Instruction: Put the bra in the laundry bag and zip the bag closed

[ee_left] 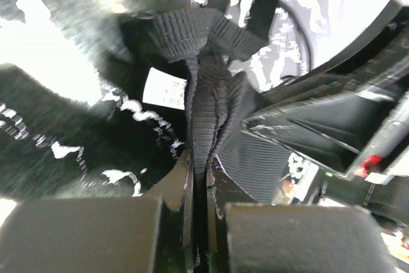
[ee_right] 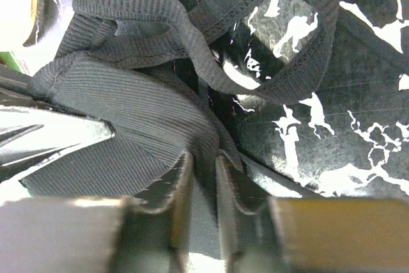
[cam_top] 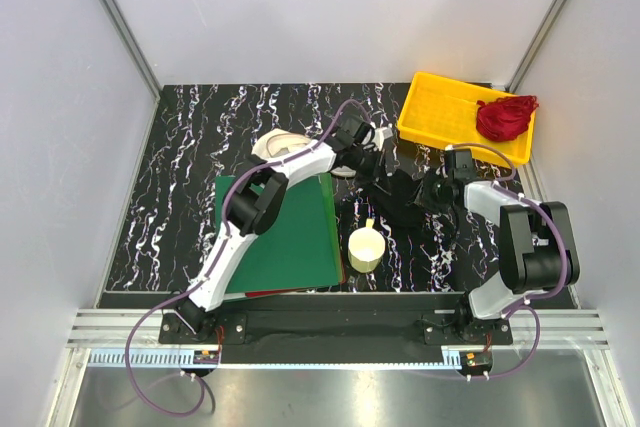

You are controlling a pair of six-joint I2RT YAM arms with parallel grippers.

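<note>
The black ribbed bra [cam_top: 398, 199] hangs stretched between my two grippers over the dark marbled table, just behind the cream cup. My left gripper [cam_top: 378, 162] is shut on a bunched fold of it; in the left wrist view [ee_left: 203, 164] the fabric [ee_left: 198, 36] runs up from the shut jaws, with a white label [ee_left: 165, 89] beside it. My right gripper [cam_top: 432, 192] is opening on its other side; the right wrist view [ee_right: 204, 158] shows the ribbed cloth [ee_right: 140, 107] between the jaws, its straps looped above. The cream-white laundry bag [cam_top: 278, 144] lies behind my left arm, partly hidden.
A cream cup [cam_top: 366, 247] with a handle stands just in front of the bra. A green board [cam_top: 285, 237] lies under my left arm. A yellow tray [cam_top: 440, 112] at the back right holds a red garment [cam_top: 505, 117].
</note>
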